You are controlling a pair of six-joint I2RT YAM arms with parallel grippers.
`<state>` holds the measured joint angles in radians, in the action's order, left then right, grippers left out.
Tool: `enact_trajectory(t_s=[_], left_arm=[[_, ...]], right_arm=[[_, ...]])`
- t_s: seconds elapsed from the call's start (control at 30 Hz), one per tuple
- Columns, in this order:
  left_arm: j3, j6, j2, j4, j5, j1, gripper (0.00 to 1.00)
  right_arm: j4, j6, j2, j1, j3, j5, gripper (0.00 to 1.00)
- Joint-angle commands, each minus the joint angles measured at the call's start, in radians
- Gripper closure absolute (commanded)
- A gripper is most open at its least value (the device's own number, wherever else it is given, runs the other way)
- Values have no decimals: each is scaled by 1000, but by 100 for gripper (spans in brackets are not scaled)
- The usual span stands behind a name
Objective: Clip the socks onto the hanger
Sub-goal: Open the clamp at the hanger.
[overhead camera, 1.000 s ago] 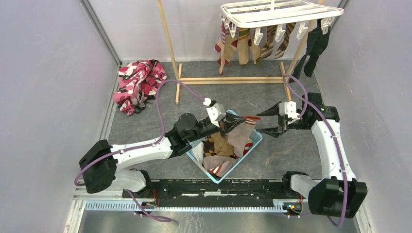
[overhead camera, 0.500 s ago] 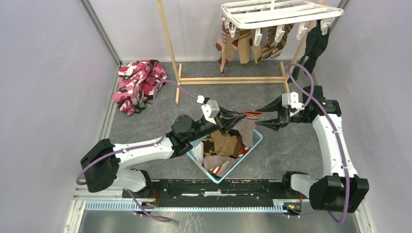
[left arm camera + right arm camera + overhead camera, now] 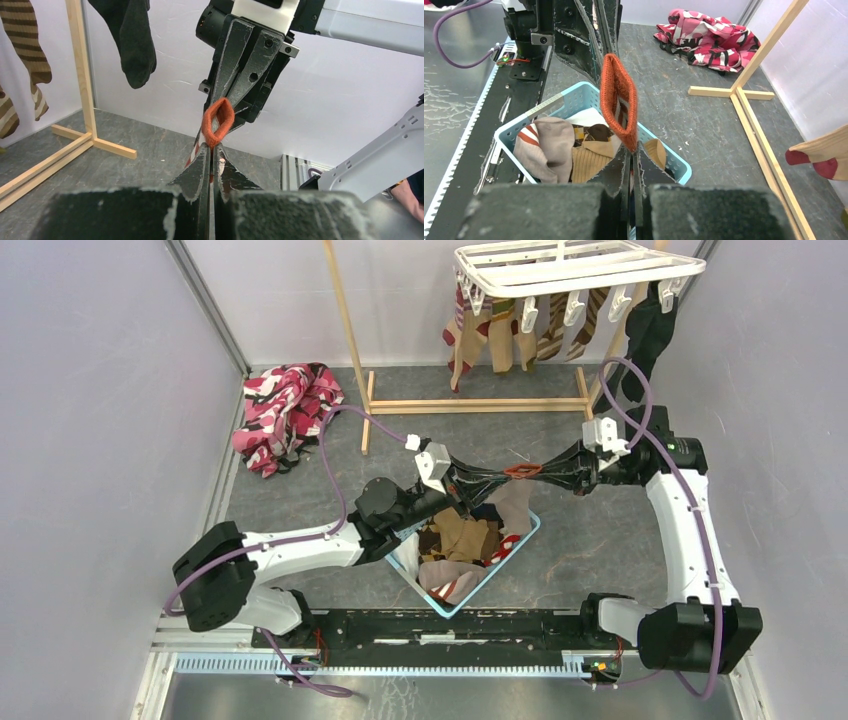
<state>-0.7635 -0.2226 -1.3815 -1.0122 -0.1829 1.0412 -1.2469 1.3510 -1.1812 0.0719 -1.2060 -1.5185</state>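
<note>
Only overhead, hanger (image 3: 560,262) (white), right wrist, basket (image 3: 549,102) below sock cuff (image 3: 619,100)

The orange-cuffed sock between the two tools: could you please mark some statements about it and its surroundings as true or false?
1. The left tool and the right tool are both shut on the sock's orange cuff. True.
2. The light blue mesh basket holds other socks. True.
3. The cuff lies inside the basket. False: it is held up above it, between the two tools.
4. The white hanger carries no socks. False: several hang from it, among them a black sock.
</note>
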Motion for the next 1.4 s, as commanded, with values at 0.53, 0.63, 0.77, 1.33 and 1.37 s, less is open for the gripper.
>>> enact_trajectory(t_s=[0.53,0.63,0.77,1.33,1.37], left_arm=[[-525,255,-47,530,-311,-159,28],[-633,203,-141,485,-346,-158,27],[-727,148,-233,415,-260,-142,16],[-735,639,-303,499,-328,-102,7],[-744,652,-311,511,-326,-103,8]], right_arm=[[544,-612,49,317,-124,161,100],[814,-901,86,351,-68,180,100],[1011,-1168,106,384,-43,287,100],[922,-1259,66,433,-82,150,100],[922,-1260,69,433,-80,144,100]])
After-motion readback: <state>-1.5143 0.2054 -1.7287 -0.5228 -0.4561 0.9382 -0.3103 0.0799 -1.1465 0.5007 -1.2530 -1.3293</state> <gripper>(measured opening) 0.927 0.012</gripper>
